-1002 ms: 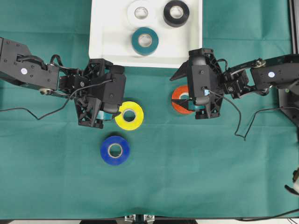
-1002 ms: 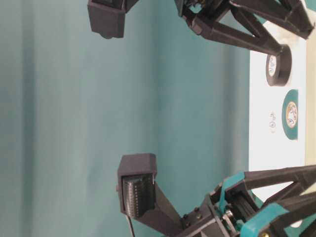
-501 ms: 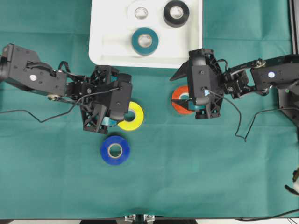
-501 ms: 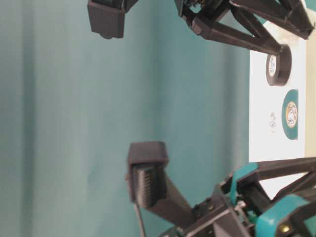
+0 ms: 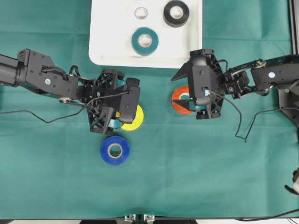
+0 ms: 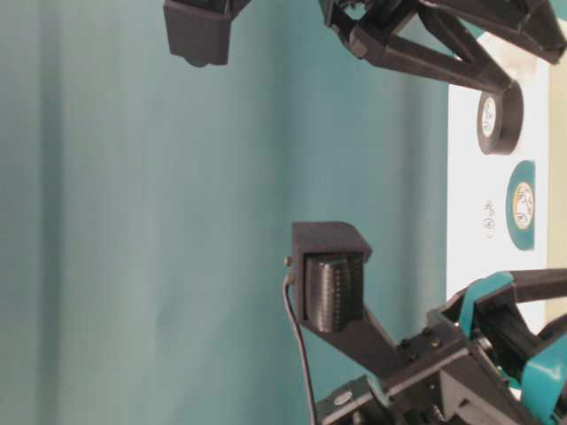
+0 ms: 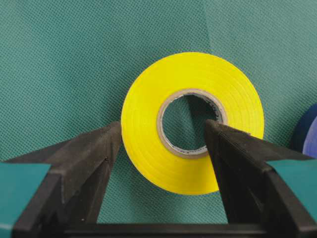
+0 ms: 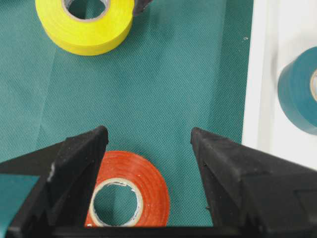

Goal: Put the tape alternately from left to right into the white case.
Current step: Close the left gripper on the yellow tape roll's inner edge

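Down on the green-clothed counter (image 5: 56, 177), the left hand (image 7: 163, 148) stands wide, one finger outside the flat yellow tape roll (image 7: 192, 121), one in its core. Likewise wide, the right hand (image 8: 148, 148) hovers over the orange tape roll (image 8: 124, 191). At the far edge, the shallow white plastic case (image 5: 107, 37) holds teal, black and white rolls; a blue roll (image 5: 115, 150) lies nearer
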Tool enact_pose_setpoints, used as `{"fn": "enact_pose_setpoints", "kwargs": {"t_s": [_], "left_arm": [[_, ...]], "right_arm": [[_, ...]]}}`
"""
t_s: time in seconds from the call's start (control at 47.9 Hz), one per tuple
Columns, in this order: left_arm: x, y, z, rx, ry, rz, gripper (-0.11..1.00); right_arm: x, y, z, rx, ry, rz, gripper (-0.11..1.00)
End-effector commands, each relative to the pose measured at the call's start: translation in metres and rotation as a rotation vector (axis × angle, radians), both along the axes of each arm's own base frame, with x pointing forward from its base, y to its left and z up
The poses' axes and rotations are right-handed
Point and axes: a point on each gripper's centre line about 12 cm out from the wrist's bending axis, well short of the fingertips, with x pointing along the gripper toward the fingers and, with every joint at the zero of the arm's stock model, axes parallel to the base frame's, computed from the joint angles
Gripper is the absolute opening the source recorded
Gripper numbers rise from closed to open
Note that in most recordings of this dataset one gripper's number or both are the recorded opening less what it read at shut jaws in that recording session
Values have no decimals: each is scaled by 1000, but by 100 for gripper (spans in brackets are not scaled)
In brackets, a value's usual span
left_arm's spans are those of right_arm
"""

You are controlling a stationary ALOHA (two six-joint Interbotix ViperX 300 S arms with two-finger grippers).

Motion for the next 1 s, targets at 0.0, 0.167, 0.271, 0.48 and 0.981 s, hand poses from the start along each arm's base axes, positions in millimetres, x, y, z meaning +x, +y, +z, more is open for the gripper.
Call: {"fn": "enact_pose_setpoints", "kwargs": {"t_s": [0.0,0.167,0.271,0.48,0.981], "left_arm": [[6,3,10,-3,-35,9,95],[7,9,4,-2,-26,23,95],[9,11,2,-2,-29,28,95],[11,12,1,-2,-37,30,94],[11,14,9,-2,-44,34,3]], "right_arm": [[3,1,11,6,-37,4,75],[2,3,10,6,-35,9,75],[2,4,11,7,-37,12,75],[2,4,11,7,-37,12,75],[3,4,10,7,-35,12,75]]}}
